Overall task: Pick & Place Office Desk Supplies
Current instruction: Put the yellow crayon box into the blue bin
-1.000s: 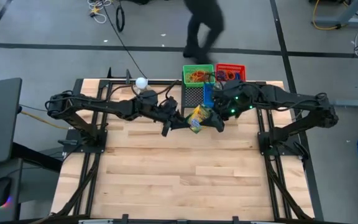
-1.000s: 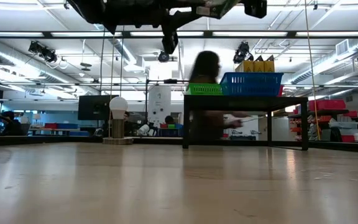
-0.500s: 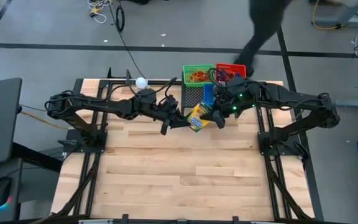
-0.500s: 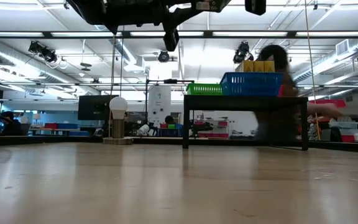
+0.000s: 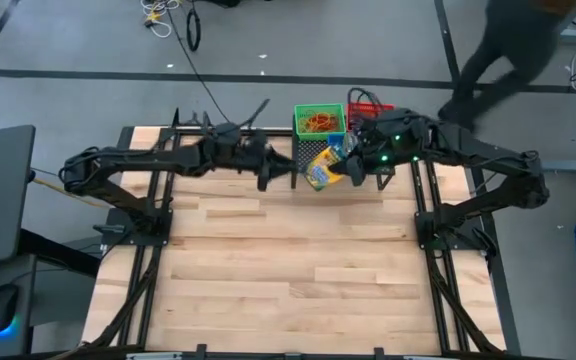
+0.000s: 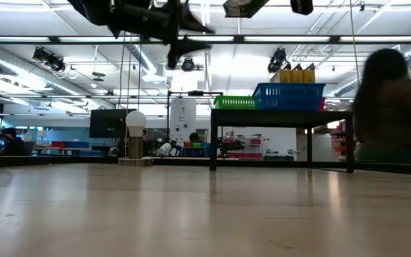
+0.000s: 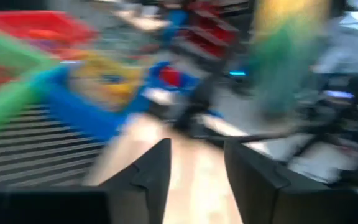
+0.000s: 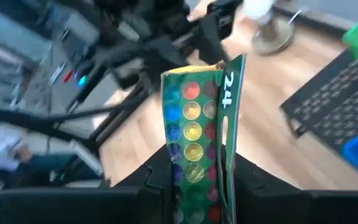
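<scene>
The right gripper (image 8: pixel 197 180) is clamped on a flat green and yellow crayon box (image 8: pixel 201 124), whose face shows rows of coloured dots and the number 24; the box stands up between the two dark fingers (image 8: pixel 157 180) and rises past their tips. Seen from above, this gripper (image 5: pixel 346 170) holds the crayon box (image 5: pixel 320 168) over the far edge of the wooden table (image 5: pixel 288 280), just in front of the black mesh rack (image 5: pixel 308 150). Directly behind the box sit a green basket (image 5: pixel 319 120) and, beside it, a red basket (image 5: pixel 368 108), partly covered by the right arm. The left gripper (image 7: pixel 194 180) holds nothing, its jaws parted with bare table between them; in the overhead view it (image 5: pixel 278 172) hangs just beside the box, on the side away from the right arm. A person (image 6: pixel 391 107) stands in the room beyond the table. A white ball on a round stand (image 6: pixel 135 139) sits at the table's far edge.
</scene>
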You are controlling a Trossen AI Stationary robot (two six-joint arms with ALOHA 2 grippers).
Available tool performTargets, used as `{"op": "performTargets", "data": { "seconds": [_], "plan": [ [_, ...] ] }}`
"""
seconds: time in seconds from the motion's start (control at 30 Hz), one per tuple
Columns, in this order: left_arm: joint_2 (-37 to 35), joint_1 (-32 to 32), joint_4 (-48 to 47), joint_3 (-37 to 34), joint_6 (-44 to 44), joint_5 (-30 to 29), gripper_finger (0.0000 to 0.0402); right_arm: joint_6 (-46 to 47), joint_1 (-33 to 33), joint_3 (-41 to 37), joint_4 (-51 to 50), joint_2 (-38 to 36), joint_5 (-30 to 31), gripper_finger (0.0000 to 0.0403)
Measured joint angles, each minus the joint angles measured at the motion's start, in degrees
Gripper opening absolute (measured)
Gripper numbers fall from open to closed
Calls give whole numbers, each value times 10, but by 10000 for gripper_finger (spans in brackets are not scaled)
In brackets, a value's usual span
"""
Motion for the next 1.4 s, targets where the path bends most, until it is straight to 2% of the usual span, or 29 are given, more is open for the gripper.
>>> {"op": "performTargets", "data": {
  "seconds": [0.13, 0.27, 0.47, 0.63, 0.73, 1.0, 1.23, 1.4],
  "plan": [
    [-27, 34, -74, -1, 31, -58, 191, 32, -31, 42, -61, 11, 33, 92],
    [-34, 53, -121, -1, 49, -63, 207, 73, -59, 92, -143, 38, 87, 92],
    [-19, 55, -124, -9, 42, -91, 175, 94, -91, 188, -276, 140, 155, 92],
    [-19, 55, -114, -32, 37, -91, 142, 116, -108, 274, -390, 235, 211, 92],
    [-19, 55, -114, -42, 35, -91, 132, 136, -111, 311, -427, 270, 224, 92],
    [-19, 55, -103, -45, 35, -91, 130, 207, -110, 317, -437, 299, 230, 92],
    [-19, 55, -97, -45, 30, -90, 130, 221, -111, 317, -435, 305, 244, 92],
    [-19, 55, -95, -45, 28, -90, 130, 228, -110, 317, -433, 305, 246, 119]
  ]
}}
